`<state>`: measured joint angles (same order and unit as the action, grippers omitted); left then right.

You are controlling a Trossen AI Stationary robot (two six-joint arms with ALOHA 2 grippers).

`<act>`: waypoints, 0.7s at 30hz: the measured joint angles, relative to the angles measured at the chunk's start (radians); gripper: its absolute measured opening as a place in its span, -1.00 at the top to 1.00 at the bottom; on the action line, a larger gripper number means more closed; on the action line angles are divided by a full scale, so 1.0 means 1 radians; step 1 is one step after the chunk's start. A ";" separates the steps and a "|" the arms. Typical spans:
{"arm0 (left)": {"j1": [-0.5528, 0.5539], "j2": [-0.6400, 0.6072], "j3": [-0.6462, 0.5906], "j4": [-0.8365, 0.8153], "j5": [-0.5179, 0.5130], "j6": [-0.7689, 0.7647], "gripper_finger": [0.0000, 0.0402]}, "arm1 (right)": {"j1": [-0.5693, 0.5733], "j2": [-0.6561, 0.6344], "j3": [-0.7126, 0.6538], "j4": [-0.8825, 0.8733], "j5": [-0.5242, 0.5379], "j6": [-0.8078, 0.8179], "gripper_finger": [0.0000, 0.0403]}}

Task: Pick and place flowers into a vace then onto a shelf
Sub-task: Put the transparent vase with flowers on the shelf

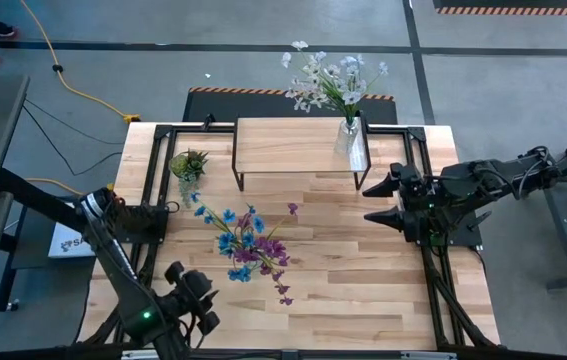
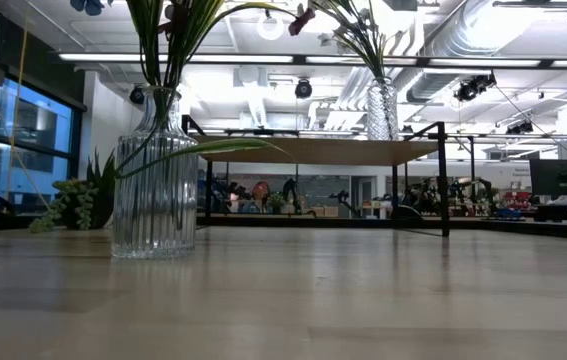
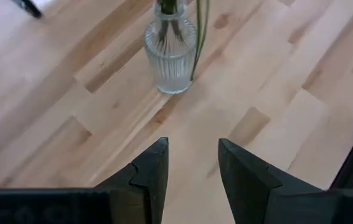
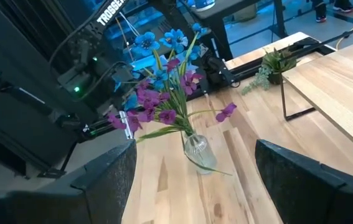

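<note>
A clear ribbed glass vase [image 3: 171,53] stands on its base in the middle of the table. It holds the blue and purple flowers [image 1: 248,243] by their green stems. My left gripper [image 3: 192,146] is open near the table's near left corner, pointing down at the vase from a short way off, with nothing between its fingers. My right gripper [image 1: 371,204] hovers open at the table's right side, facing the same flowers [image 4: 164,93]. The shelf [image 1: 298,145] stands at the far edge. On its right end is a second vase with white flowers [image 1: 338,80].
A small green potted plant [image 1: 189,163] sits left of the shelf. Black metal frames [image 1: 148,215] run along the table's left and right sides. Bare wood lies between my left gripper and the vase, and in front of the shelf [image 2: 313,150].
</note>
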<state>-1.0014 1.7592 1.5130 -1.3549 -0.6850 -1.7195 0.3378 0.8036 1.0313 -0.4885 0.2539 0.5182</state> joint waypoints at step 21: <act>-0.066 0.001 -0.320 0.269 -0.180 -0.389 -0.32 | 0.000 0.000 0.000 0.000 -0.018 0.024 -0.57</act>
<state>-1.0676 1.7603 1.1927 -1.0854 -0.8652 -2.1088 0.3378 0.8036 1.0313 -0.4881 0.2356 0.5423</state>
